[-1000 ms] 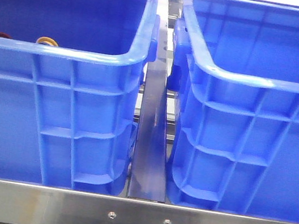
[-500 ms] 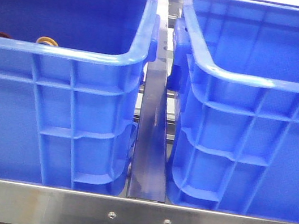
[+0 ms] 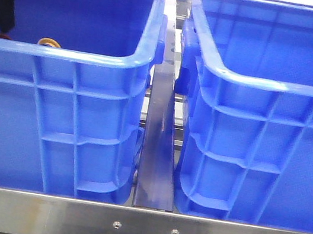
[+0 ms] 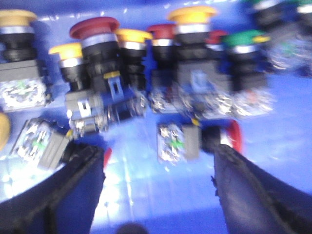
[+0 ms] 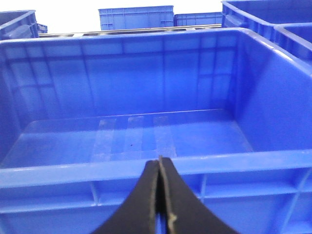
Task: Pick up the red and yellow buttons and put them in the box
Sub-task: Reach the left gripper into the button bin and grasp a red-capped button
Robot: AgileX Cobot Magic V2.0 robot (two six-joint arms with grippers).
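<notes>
Left pincer (image 4: 158, 187) — released, newly inside left crate (image 3: 94, 58) | right pincer (image 5: 159, 195) — clenched

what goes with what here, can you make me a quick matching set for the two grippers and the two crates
Things:
1. left gripper
2. right gripper
3. left crate
4. right crate

States:
A. bare floor, nothing inside
B. jaws pressed together
C. jaws spread above the push buttons
D. holds a heap of push buttons

Pairs: 1-C, 2-B, 3-D, 4-A
</notes>
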